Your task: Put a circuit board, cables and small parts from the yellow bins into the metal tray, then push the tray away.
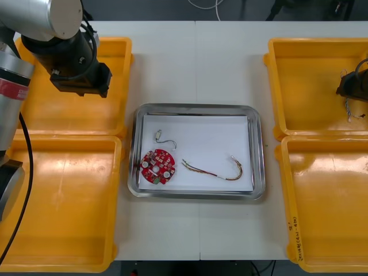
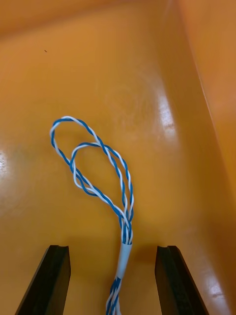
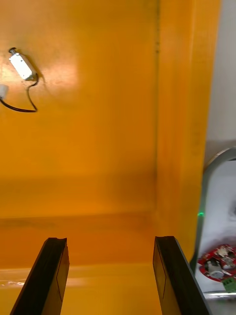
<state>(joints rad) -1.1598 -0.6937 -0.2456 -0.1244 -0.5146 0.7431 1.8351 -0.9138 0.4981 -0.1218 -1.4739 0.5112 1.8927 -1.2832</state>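
The metal tray (image 1: pixel 257 150), white inside, holds a round red circuit board (image 1: pixel 156 167), a small metal part (image 1: pixel 156 137) with a thin wire, and a red and yellow cable (image 1: pixel 215 171). My right gripper (image 2: pixel 112 280) is open low in the far right yellow bin (image 1: pixel 310 52). A twisted blue and white cable (image 2: pixel 98 172) lies looped on the bin floor, its sleeved end running between the fingers. My left gripper (image 3: pixel 110 275) is open over the far left yellow bin (image 1: pixel 118 49), near its wall beside the tray. A small metal part (image 3: pixel 22 66) with a black wire lies farther off in that bin.
The two near yellow bins (image 1: pixel 63 207) (image 1: pixel 330 201) flank the tray. The left arm's wrist (image 1: pixel 80 72) hangs over the far left bin. The tray rim (image 3: pixel 209 197) and circuit board (image 3: pixel 216 263) show beside the left fingers.
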